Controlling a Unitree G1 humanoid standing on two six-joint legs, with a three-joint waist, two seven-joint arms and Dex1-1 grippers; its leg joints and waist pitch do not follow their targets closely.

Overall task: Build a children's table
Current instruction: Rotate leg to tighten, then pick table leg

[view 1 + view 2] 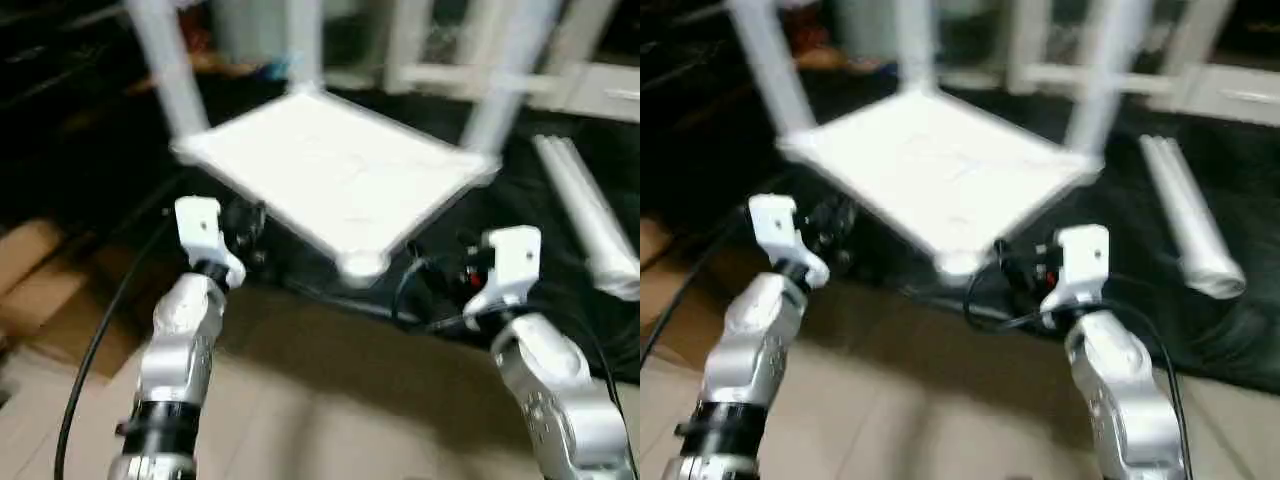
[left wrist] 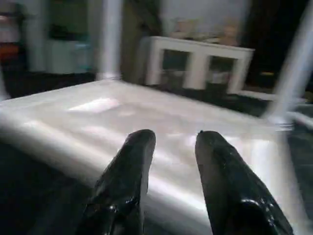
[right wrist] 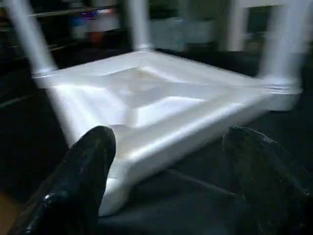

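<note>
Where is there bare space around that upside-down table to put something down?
Bare dark mat lies between the tabletop and the loose leg on the right. The tan floor between the two arms is also open. It is crowded at the near corner socket, with the left gripper and right gripper close on either side.
</note>
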